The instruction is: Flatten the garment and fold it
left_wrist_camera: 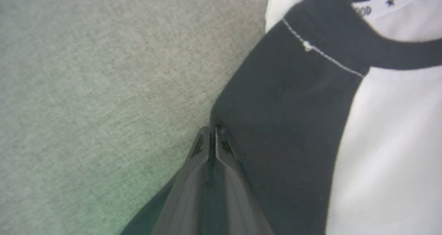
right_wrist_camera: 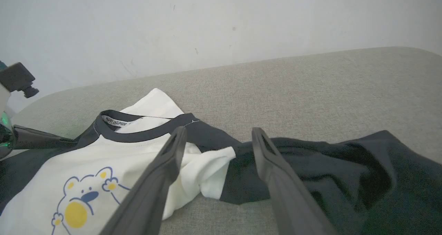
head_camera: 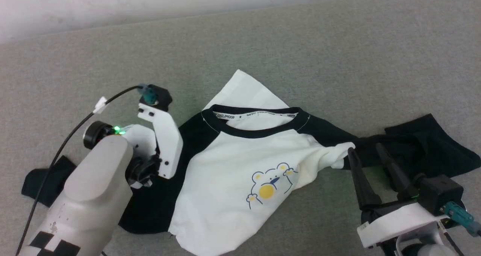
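We note 0 folds; garment (head_camera: pixel 240 165) bunched ahead of the open, empty right gripper (head_camera: pixel 365 149), left gripper (left_wrist_camera: pixel 214 133) pinching its shoulder.

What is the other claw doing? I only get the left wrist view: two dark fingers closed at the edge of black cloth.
Observer: The right gripper is open and empty, pointing at a bunched white fold of the garment.
Operator: Any picture on it?
Observer: Yes, a cartoon bear in blue and yellow on the white front.
Operator: Is it lying flat?
Observer: Not yet; the black sleeve by the right gripper is crumpled on the grey surface.
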`<state>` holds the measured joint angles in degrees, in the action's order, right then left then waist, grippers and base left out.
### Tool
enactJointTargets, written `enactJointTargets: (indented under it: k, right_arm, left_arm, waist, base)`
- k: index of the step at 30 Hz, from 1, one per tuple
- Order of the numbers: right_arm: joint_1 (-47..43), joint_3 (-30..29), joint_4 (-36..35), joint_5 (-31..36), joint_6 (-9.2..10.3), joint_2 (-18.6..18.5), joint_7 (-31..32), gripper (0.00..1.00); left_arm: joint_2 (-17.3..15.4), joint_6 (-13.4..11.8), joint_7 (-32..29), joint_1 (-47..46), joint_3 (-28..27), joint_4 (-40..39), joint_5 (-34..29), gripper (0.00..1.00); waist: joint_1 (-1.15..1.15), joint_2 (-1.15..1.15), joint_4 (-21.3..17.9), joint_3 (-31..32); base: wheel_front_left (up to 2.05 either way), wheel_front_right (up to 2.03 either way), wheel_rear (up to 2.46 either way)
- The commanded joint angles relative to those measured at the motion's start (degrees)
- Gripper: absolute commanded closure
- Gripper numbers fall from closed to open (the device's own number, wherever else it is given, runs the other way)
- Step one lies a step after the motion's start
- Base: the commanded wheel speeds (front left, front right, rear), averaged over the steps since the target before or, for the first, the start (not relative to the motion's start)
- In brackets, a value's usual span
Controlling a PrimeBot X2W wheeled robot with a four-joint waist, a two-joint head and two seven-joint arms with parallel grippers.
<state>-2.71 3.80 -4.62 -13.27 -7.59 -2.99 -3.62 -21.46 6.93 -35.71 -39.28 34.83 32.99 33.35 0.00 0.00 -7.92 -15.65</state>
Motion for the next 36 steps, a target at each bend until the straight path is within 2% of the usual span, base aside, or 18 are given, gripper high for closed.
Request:
enactJointTargets:
  k: [1,5,7,9,14,17,19,24,29,36]
  right_arm:
    - [0.8,-0.1,0.2,-0.4,0.1,0.1,-0.3,0.0]
    - [0.7,-0.7,0.7,-0.5,0.1,0.1,-0.4,0.0]
    - [0.6,-1.0,0.9,-0.6,0.1,0.1,-0.4,0.0]
    - [0.8,-1.0,1.0,-0.7,0.1,0.1,-0.2,0.0]
    - [3.4,-2.6,1.4,0.0,0.1,0.1,1.6,0.0]
    - [6.7,-4.2,3.5,0.3,0.1,-0.1,5.1,0.0]
    - [9.7,-5.1,6.1,-0.4,0.1,-1.5,8.6,0.0]
    - [18.2,-3.2,15.3,-4.9,0.1,-6.7,21.6,0.0]
    - [26.5,4.8,22.1,-10.8,0.1,-11.7,34.2,0.0]
    - [33.2,11.5,30.5,-13.3,0.1,-14.5,42.6,0.0]
  left_arm:
    - [1.4,0.5,-4.6,6.0,4.7,2.4,2.1,1.0]
    - [-1.2,0.5,-6.9,6.5,9.3,-0.3,6.2,1.0]
    - [-2.2,0.6,-4.6,6.3,9.8,-0.9,6.7,1.0]
    - [-2.8,0.1,1.4,5.7,8.7,-1.1,5.6,1.0]
    - [-2.7,-6.6,19.2,5.2,3.8,-1.7,1.9,1.0]
    - [-2.2,-9.8,25.8,6.0,1.3,-2.9,1.7,1.0]
    - [-1.9,-10.9,28.6,6.6,0.1,-4.4,2.0,1.0]
    - [-1.4,-11.9,32.0,7.3,-0.3,-8.4,1.6,1.0]
    - [-0.2,-12.0,32.6,6.9,0.5,-11.0,1.3,1.0]
    - [0.4,-11.8,33.0,6.0,1.0,-12.0,1.2,1.0]
  waist:
    - [0.0,0.0,-0.1,0.1]
    - [0.0,0.0,0.4,0.8]
    - [0.0,0.0,0.8,1.1]
    - [0.0,0.0,1.1,1.7]
    - [0.0,0.0,1.9,2.9]
    - [0.0,0.0,2.7,3.4]
    - [0.0,0.0,3.4,3.5]
    - [0.0,0.0,5.5,2.8]
    - [0.0,0.0,7.7,1.3]
    - [0.0,0.0,9.0,-1.0]
  base:
    - [0.0,0.0,0.0]
    - [0.0,0.0,0.0]
    - [0.0,0.0,0.0]
    - [0.0,0.0,0.0]
    - [0.0,0.0,0.0]
    - [0.0,0.0,0.0]
    - [0.0,0.0,0.0]
    - [0.0,0.0,0.0]
    - [0.0,0.0,0.0]
    - [0.0,0.0,0.0]
